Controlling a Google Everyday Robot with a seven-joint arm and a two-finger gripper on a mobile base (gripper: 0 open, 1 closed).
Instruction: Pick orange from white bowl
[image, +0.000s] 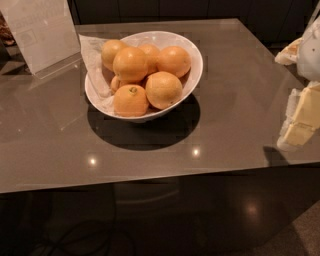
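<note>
While the orange (130, 64) tops the pile in the bowl (196, 75), your end effector (300, 122) hangs well right of the bowl; it is open.

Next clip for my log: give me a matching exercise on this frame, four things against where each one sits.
Things:
1. white bowl
2. orange with stem dimple
3. clear sign stand
4. claw

Places:
A. right edge of the view, away from the fruit
B. front left of the pile
C. middle of the table
D. far left corner of the table

Pairs: 1-C, 2-B, 3-D, 4-A
</note>
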